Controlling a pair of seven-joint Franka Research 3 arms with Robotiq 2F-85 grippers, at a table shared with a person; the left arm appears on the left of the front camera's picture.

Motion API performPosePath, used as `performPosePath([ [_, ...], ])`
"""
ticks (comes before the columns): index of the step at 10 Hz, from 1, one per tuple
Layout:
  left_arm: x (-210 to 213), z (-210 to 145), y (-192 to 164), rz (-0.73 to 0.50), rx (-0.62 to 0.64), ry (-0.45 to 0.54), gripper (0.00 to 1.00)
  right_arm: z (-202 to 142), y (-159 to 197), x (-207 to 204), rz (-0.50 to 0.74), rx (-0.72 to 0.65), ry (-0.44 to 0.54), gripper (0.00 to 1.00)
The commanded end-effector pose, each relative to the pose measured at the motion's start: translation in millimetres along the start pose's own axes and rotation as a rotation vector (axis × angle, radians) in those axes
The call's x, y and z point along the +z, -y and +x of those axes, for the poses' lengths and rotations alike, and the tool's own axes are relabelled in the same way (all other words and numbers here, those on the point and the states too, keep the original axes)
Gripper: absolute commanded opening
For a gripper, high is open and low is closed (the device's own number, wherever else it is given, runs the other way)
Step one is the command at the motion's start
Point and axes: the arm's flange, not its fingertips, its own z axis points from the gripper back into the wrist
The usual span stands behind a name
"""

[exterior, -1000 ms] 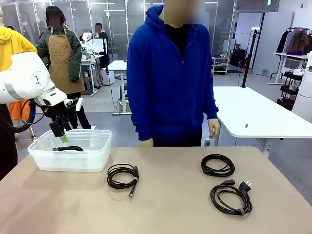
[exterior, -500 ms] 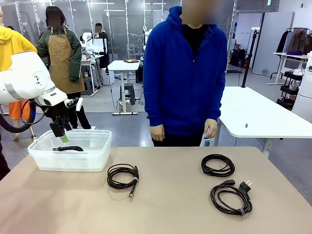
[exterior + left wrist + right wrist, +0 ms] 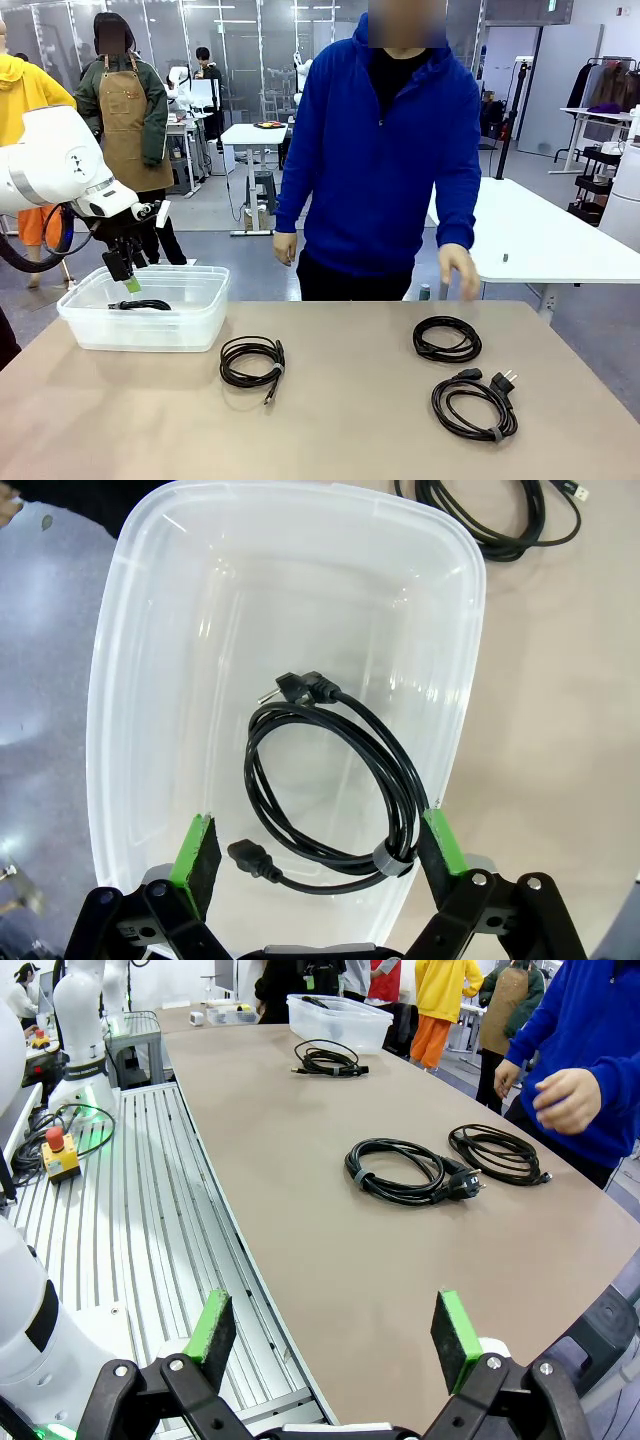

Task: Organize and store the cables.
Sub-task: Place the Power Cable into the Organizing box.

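Note:
A coiled black cable [image 3: 140,304] lies inside the clear plastic bin [image 3: 140,335] at the table's left. My left gripper [image 3: 125,272] hangs open just above that bin. In the left wrist view the coil [image 3: 330,790] rests on the bin floor [image 3: 160,660], below the empty left gripper [image 3: 318,830]. Three more coils lie on the table: one mid-left [image 3: 250,360], one far right [image 3: 447,338], one near right with a plug [image 3: 474,402]. My right gripper [image 3: 335,1325] is open and empty, off the table's end, far from the coils [image 3: 400,1170].
A person in a blue hoodie stands at the far edge, one hand [image 3: 458,270] lowered above the table near the far-right coil. The table edge [image 3: 250,1260] borders a ribbed metal base with a red stop button [image 3: 58,1150].
The person has shifted right and leaned in, and a hand has come down toward the far-right side of the table. Neither arm has moved.

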Motion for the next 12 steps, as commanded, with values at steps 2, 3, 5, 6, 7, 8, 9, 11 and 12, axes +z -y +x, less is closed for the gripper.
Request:
performPosePath([
  [2, 0.5, -1.4, -0.4, 0.001, 0.001, -0.003, 1.0, -1.3, 0.8, -0.4, -0.001, 0.012, 0.009, 1.0],
  [3, 0.5, -1.4, -0.4, 0.001, 0.001, -0.003, 1.0, -1.3, 0.8, -0.4, -0.001, 0.012, 0.009, 1.0],
  [5, 0.5, -1.4, -0.4, 0.001, 0.001, -0.003, 1.0, -1.3, 0.8, -0.4, -0.001, 0.012, 0.009, 1.0],
  [6, 0.5, -1.4, -0.4, 0.001, 0.001, -0.003, 1.0, -1.3, 0.8, -0.4, -0.001, 0.012, 0.009, 1.0],
  [7, 0.5, -1.4, -0.4, 0.001, 0.001, -0.003, 1.0, -1.3, 0.8, -0.4, -0.001, 0.012, 0.009, 1.0],
  [8, 0.5, -1.4, -0.4, 0.001, 0.001, -0.003, 1.0, -1.3, 0.8, -0.4, -0.001, 0.012, 0.009, 1.0],
  [9, 0.5, -1.4, -0.4, 0.001, 0.001, -0.003, 1.0, -1.3, 0.8, -0.4, -0.001, 0.012, 0.009, 1.0],
  [11, 0.0, 0.0, 0.0, 0.0, 0.0, 0.0, 1.0, -1.3, 0.8, -0.4, -0.001, 0.012, 0.009, 1.0],
  [12, 18.1, -14.4, 9.0, -0.004, -0.01, 0.068, 1.0, 0.0, 0.0, 0.0, 0.0, 0.0, 0.0, 1.0],
])
